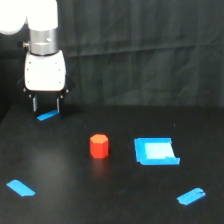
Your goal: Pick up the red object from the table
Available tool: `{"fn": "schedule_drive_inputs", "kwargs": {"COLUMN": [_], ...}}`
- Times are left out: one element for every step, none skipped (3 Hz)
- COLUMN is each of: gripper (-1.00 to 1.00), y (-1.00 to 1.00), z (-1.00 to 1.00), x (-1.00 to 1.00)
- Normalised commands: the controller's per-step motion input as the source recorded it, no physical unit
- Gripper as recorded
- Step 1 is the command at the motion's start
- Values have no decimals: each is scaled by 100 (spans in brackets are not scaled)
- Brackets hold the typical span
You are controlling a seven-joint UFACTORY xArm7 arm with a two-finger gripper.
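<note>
Matte black table bears red object, blue square piece, three blue tape strips

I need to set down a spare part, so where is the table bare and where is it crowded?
Bare: the table between the red object and the near-left blue tape strip, and the far right behind the blue square piece. Crowded: the middle, and under the gripper.

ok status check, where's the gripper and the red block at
Gripper open, empty, hanging at the exterior view's far left. Red object upright on the table, untouched. Blue square piece beside it, apart; path clear.
</note>
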Motion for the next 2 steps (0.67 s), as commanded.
{"fn": "schedule_drive_inputs", "kwargs": {"gripper": [100,100], "y": [-13,-12], "z": [-18,-17], "x": [22,22]}}
